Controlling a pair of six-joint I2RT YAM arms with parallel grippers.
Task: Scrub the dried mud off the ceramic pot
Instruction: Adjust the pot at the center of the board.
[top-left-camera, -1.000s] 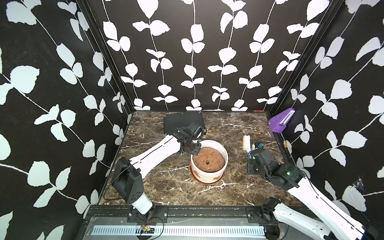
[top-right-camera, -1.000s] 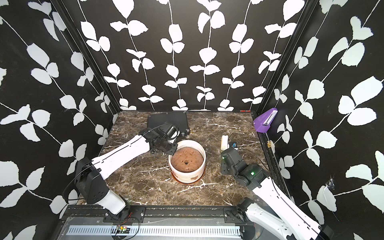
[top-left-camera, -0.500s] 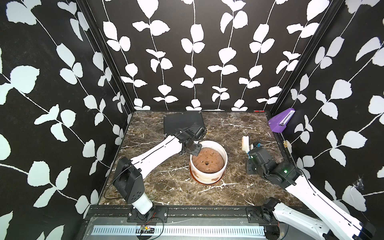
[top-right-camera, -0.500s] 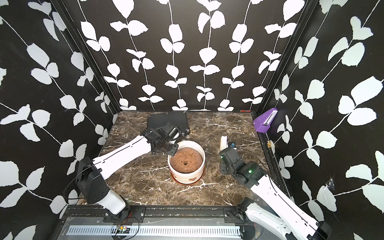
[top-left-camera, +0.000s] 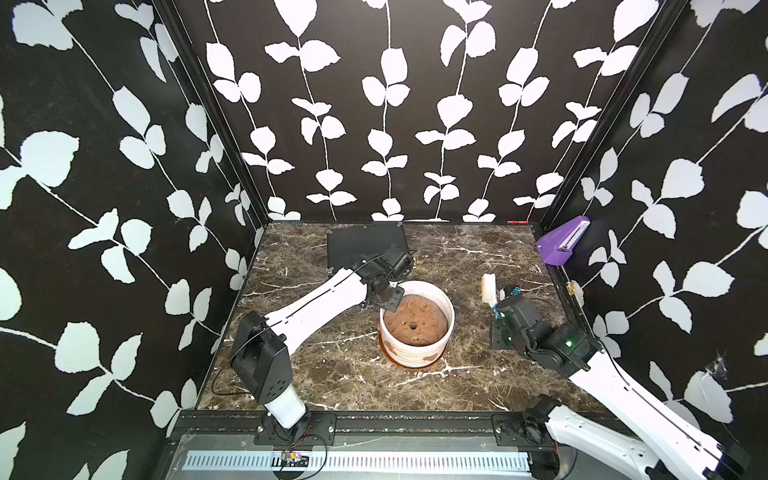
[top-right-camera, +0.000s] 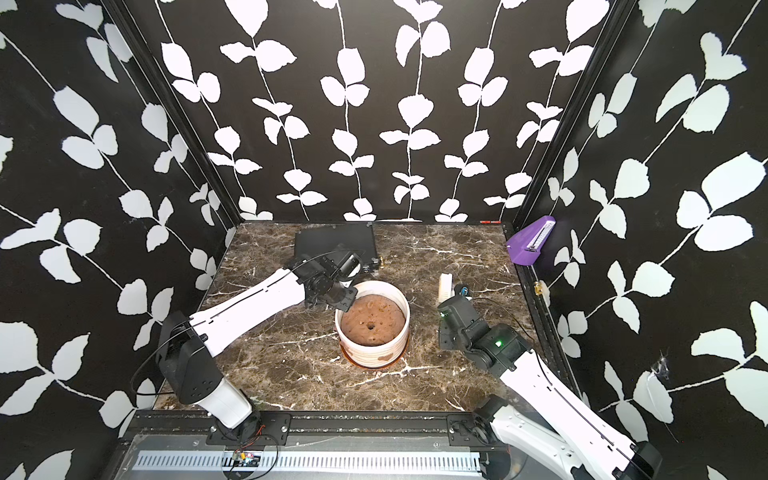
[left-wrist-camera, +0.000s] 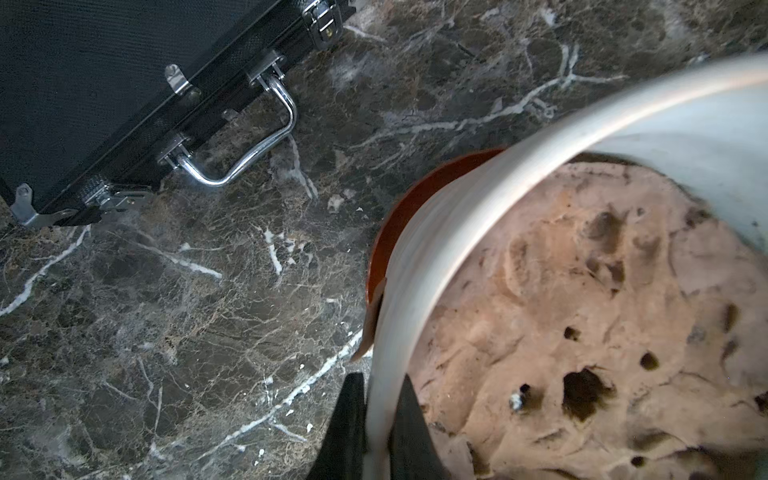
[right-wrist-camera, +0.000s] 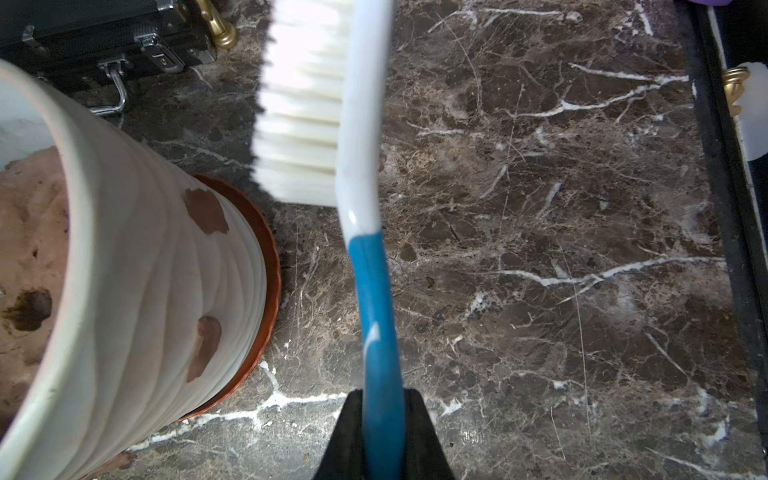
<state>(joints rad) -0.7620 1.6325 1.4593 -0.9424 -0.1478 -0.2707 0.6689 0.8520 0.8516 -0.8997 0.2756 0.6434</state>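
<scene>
The white ribbed ceramic pot (top-left-camera: 409, 353) (top-right-camera: 365, 351) stands on its orange-brown saucer mid-table. Blotches of dried mud (right-wrist-camera: 205, 211) (top-left-camera: 428, 356) stick to its outer wall. My left gripper (top-left-camera: 392, 301) (left-wrist-camera: 380, 384) is shut on the pot's rim (left-wrist-camera: 457, 232), one finger inside and one outside. Right of the pot and apart from it, my right gripper (top-left-camera: 498, 306) (right-wrist-camera: 382, 397) is shut on the blue handle of a brush (right-wrist-camera: 370, 291) (top-left-camera: 488, 289). The brush's white bristles (right-wrist-camera: 303, 104) face the pot without touching it.
A lumpy brown mound (top-left-camera: 415, 322) with a centre hole fills the pot. A flat black case (top-left-camera: 365, 245) (left-wrist-camera: 104, 83) lies at the back, just behind my left wrist. A purple holder (top-left-camera: 561, 245) hangs on the right wall. Patterned walls enclose three sides.
My right arm has carried the brush slightly left, toward the pot. My left gripper stays clamped on the rim, and the pot has hardly moved.
</scene>
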